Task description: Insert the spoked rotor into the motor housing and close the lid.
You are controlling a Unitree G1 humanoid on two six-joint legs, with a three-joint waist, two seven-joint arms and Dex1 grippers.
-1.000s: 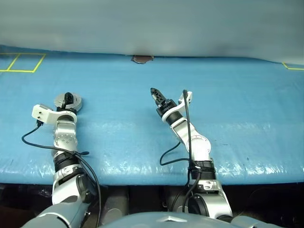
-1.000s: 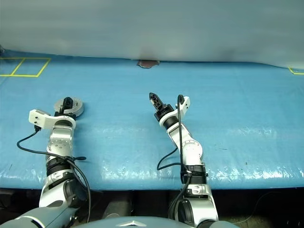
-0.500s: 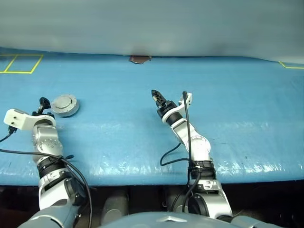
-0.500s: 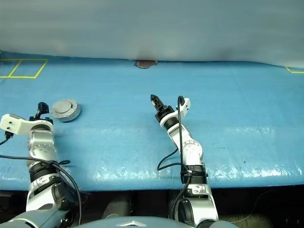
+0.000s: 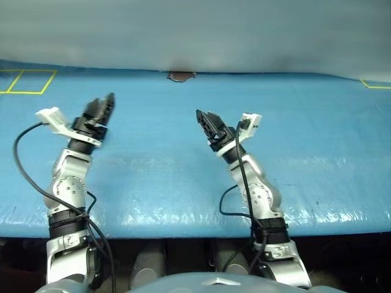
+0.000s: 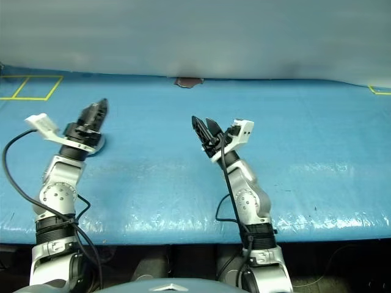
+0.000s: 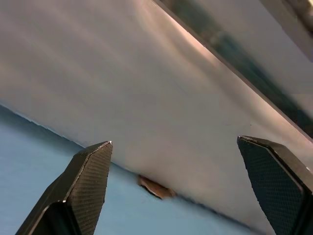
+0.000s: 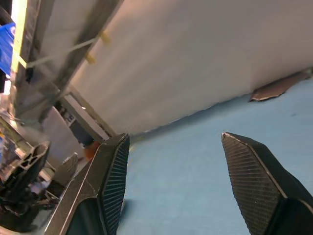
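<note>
Two arms up off the blue table cover [image 5: 183,165] now, both pincers in the air and empty.

What changed: a sec ago my left gripper [image 5: 104,107] was down on the lid, which sat on the motor housing on the left of the cover. Half a sec ago it had let go and swung aside, leaving the housing alone with the lid on top, spoked rotor presumably inside. Now that arm has come up and back over the same spot, tip pointing fwd and a bit upward. The right arm has lifted a little too and rolled its wrist.

My read: lid on, so the task looks done or v. nearly so, and this is the pull-away, not a new reach.

Left pincer: spread about as wide as it goes. In the wrist view the fingers [image 7: 88,181] stand far apart with nothing btwn them, touching nothing.

Right gripper [image 6: 203,126]: parted a fair way, its fingers [image 8: 110,181] bare, holding nothing, clear of the cover.

The housing and lid: my raised left wrist stands in front of where they sat, so I can't see them properly.

Farther back: a brown scrap [image 5: 182,75] at the cover's far edge, yellow tape [image 5: 27,80] at far left.
</note>
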